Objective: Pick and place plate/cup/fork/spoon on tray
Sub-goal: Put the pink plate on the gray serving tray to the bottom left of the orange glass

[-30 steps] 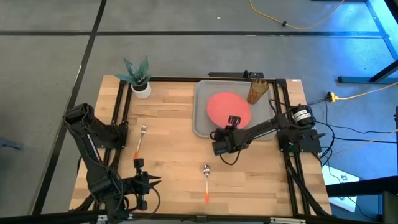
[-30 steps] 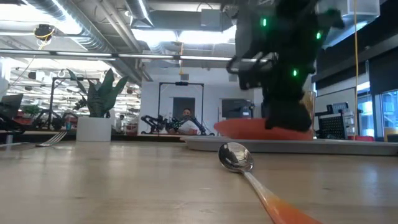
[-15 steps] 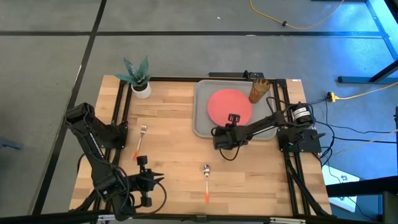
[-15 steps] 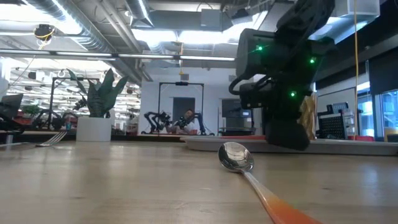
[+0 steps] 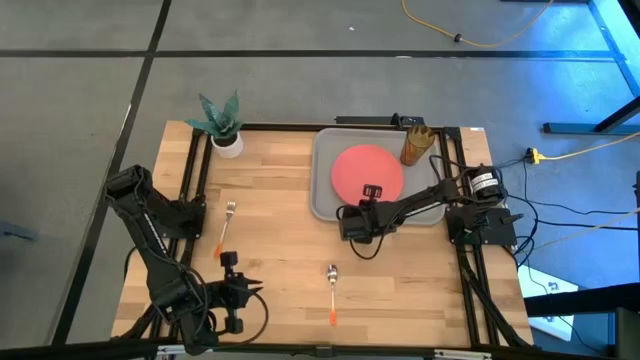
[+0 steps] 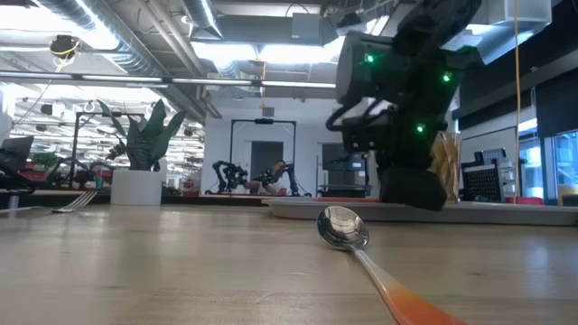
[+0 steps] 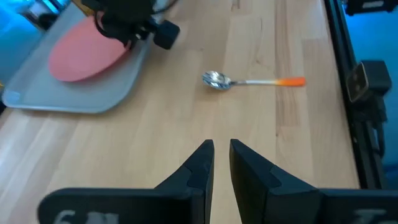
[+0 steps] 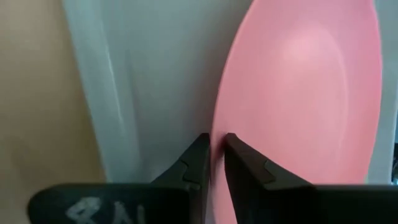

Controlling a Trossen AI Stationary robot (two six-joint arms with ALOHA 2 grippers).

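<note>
The coral plate point(image 5: 366, 170) lies flat on the grey tray point(image 5: 325, 150) at the table's far right. The amber cup point(image 5: 414, 146) stands on the tray's far right corner. My right gripper point(image 8: 216, 142) points down at the plate's near rim, one finger on each side of it, with a narrow gap between them. The fork point(image 5: 226, 222) lies at the left and the spoon point(image 5: 332, 288) near the front edge, both flat on the wood. My left gripper point(image 7: 222, 146) hovers over the near left, its fingers slightly apart and nothing between them. My right gripper has the plate's near rim point(image 8: 217, 124) in the gap between its fingers. It comes slanting down from the table's right side. I cannot tell whether the fingers touch the rim. The plate rests on the tray point(image 8: 143, 81).
A white pot with a green plant point(image 5: 222, 128) stands at the far left corner. Bare wood lies between the fork, the spoon point(image 7: 221, 79) and the tray point(image 7: 93, 93). Black frame rails run along the table's edges.
The plate's near edge, held up off the tray a second ago, has come down with my right gripper. The plate now lies flat on the tray.
</note>
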